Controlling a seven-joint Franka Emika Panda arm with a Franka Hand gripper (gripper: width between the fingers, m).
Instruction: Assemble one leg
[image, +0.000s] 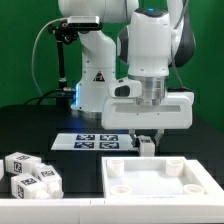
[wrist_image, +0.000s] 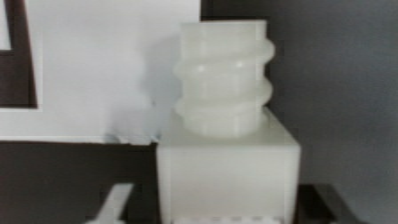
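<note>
My gripper is shut on a leg, a small white block, and holds it on the table just behind the far edge of the large white tray-like panel. In the wrist view the leg fills the middle between my fingers. Its ribbed, threaded white end points to the top of that view. My gripper clamps the block's two sides. Part of a white surface lies under the leg, with dark table beside it.
Three more tagged white legs lie in a cluster at the exterior view's left front. The marker board lies flat behind the panel. The arm's white base stands at the back, with a green wall behind.
</note>
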